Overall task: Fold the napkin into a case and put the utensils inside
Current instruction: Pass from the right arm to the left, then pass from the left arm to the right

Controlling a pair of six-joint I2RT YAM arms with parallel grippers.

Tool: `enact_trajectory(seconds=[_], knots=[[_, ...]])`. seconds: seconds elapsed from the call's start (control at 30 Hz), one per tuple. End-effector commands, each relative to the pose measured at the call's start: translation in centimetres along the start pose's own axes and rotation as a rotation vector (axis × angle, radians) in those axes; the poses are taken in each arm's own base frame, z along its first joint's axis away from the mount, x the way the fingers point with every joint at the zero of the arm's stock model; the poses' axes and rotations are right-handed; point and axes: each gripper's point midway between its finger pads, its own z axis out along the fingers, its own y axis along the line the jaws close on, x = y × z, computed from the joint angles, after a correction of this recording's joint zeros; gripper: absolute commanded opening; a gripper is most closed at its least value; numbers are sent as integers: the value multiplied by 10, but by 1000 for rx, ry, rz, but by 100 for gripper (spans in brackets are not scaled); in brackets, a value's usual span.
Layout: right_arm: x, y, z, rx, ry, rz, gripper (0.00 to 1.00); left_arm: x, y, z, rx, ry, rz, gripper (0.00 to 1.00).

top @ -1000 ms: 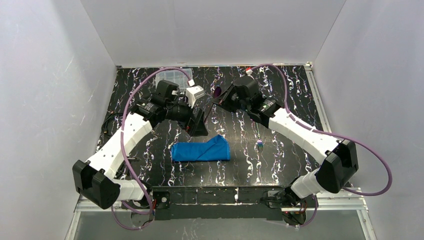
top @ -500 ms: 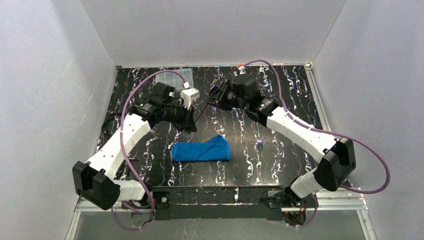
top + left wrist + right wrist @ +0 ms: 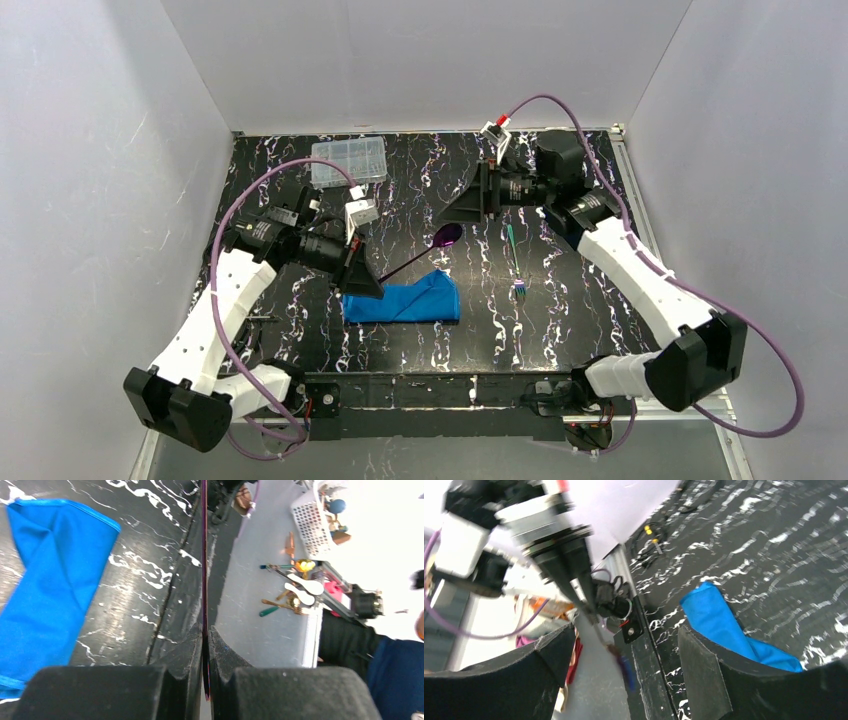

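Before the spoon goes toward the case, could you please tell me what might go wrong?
The left tool pinches the purple spoon only near its handle end, so it may pivot or slip. The case lies flat and unheld, so the bowl might push the cloth rather than slide in.

The purple spoon (image 3: 446, 236) is now pinched by its handle in the left claw (image 3: 358, 283), no longer in the right claw (image 3: 462, 207). The right claw is spread apart and drawn back toward the far right. The left claw is nearer now, at the left end of the case (image 3: 405, 301).
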Motion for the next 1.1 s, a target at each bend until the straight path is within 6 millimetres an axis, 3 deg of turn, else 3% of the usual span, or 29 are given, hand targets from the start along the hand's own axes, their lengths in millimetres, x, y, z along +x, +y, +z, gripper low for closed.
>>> enact_trajectory(seconds=[0.0,0.2,0.4,0.67,0.8,0.93,1.07], knots=[[5,56,-19,-235,43,-230,82,7,-34,-9,163,-1,-59,0],[21,61,-26,-274,78,-237,74,5,-39,-10,206,-20,-94,0],[34,49,-25,-259,109,-227,61,5,-43,-11,220,-28,-97,0],[29,47,-22,-241,92,-220,5,8,-40,-10,205,-20,-105,0],[32,33,-20,-163,83,-174,1,11,-28,-8,140,6,-118,1],[48,-12,-17,45,103,-52,1,8,16,-13,-102,54,-132,41],[91,-71,-20,299,184,162,1,8,74,-32,-395,46,-163,62]])
